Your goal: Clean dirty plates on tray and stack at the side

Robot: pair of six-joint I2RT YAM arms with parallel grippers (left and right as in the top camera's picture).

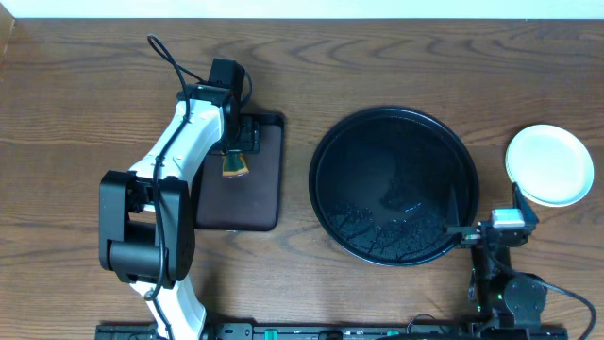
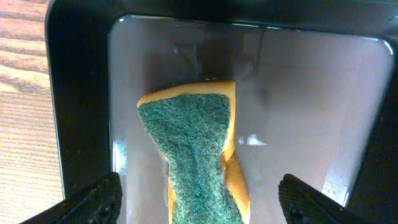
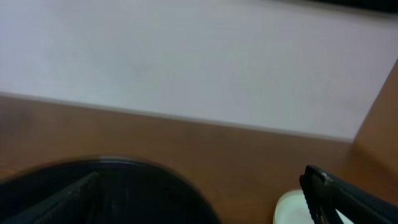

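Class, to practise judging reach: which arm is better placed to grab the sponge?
Left, likely. The left pincer hangs open over the sponge on the brown tray; the right pincer is far off by the black tray.

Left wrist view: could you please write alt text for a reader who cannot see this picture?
A sponge, green scouring side up over a yellow-orange body, lies on a dark rectangular tray, untouched between the two fingers of the open left gripper. The wooden table shows at the left edge.
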